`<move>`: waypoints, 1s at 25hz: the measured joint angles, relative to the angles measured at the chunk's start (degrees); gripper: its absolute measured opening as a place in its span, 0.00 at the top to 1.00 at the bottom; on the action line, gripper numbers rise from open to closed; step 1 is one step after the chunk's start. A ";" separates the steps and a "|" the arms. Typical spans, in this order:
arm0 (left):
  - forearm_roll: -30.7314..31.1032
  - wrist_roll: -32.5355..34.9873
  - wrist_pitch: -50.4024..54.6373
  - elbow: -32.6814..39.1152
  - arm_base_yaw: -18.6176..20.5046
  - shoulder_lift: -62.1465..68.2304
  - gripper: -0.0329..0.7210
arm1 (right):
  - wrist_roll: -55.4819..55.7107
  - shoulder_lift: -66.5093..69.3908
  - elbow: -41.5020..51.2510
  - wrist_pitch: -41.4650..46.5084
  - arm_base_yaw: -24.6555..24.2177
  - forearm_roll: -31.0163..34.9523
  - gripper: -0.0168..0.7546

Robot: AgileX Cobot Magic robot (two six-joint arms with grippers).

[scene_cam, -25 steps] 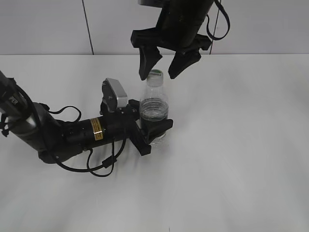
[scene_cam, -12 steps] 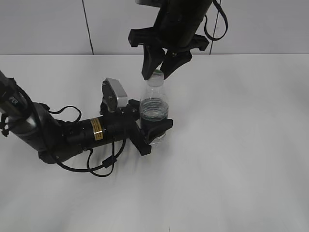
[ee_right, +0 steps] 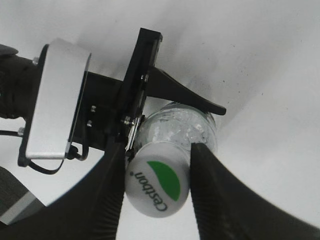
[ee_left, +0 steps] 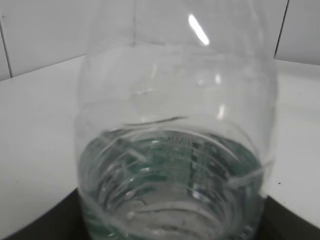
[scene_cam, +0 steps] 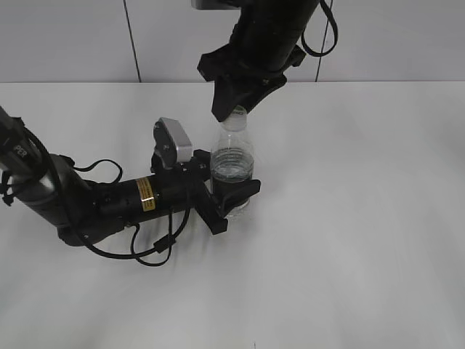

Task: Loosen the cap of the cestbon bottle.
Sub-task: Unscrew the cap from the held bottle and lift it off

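The left gripper (scene_cam: 231, 195) lies low on the desk (scene_cam: 363, 218) and its fingers (scene_cam: 247, 187) hold the lower body of the bottle (scene_cam: 232, 163) from both sides, so the bottle stands upright between them. In the left wrist view the bottle fills the picture just in front of the fingers, with its green band low down.

Above these fingers, at the top of the neck, sits the cap (ee_right: 157, 186). The right gripper (ee_right: 157, 187) comes down from above, and its two fingers (ee_right: 212, 190) are narrow and press on the cap from two opposite sides. In the right wrist view the white cap with the green mark sits between them, touching both.

I judge that the step in hand is the turn of the cap, which has begun but is not yet done. This move calls for a rotation of the right wrist about the axis of the neck while the left fingers keep the bottle firm. If the grip is weak, the fingers may slip on the cap.
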 joint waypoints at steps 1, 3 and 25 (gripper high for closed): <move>0.00 0.04 0.00 0.00 0.00 0.00 0.42 | -1.89 0.00 0.00 -0.05 0.00 0.05 0.58; 0.00 0.04 0.00 0.00 0.00 0.00 0.42 | -6.79 0.00 0.00 -0.13 0.00 0.18 0.58; 0.05 0.06 0.00 0.00 0.00 0.00 0.42 | -51.07 0.00 -0.30 0.02 0.00 1.51 0.59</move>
